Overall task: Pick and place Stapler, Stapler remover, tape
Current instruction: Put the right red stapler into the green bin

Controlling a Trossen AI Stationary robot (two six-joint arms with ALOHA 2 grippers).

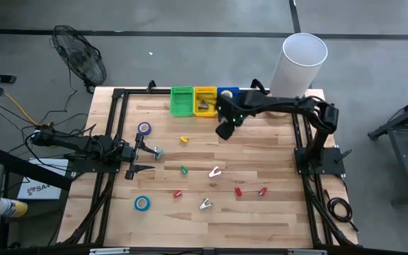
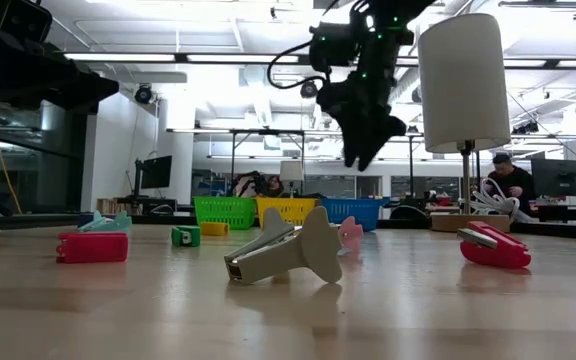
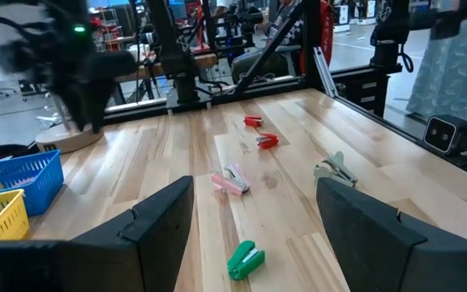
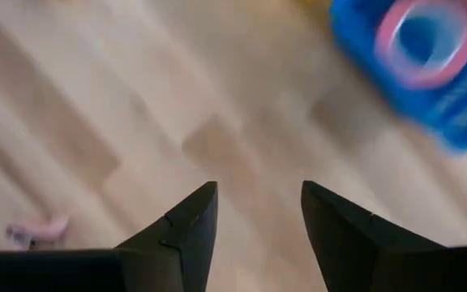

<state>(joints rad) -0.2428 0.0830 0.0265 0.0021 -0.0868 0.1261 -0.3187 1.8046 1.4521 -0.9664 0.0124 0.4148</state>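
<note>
My right gripper (image 1: pixel 225 131) (image 4: pixel 258 191) hangs open and empty above the table, pointing steeply down, just on the near side of the blue basket (image 1: pixel 227 93). A pink tape roll (image 4: pixel 418 40) lies inside that basket (image 4: pixel 452 89). My left gripper (image 1: pixel 147 157) (image 3: pixel 254 182) waits open and level at the table's left. On the table lie a purple tape roll (image 1: pixel 144 128), a blue one (image 1: pixel 142 203), small staplers in yellow (image 1: pixel 183 139), green (image 1: pixel 183 170) and red, and a pink (image 1: pixel 214 171) and a silvery stapler remover (image 1: pixel 205 204) (image 2: pixel 283 250).
Green (image 1: pixel 181 100) and yellow (image 1: pixel 205 100) baskets stand beside the blue one along the far edge. A tall white cylinder (image 1: pixel 303 60) rises at the far right corner. A teal piece (image 1: pixel 158 152) lies by my left gripper. Black frame rails (image 1: pixel 112 142) run along the table's sides.
</note>
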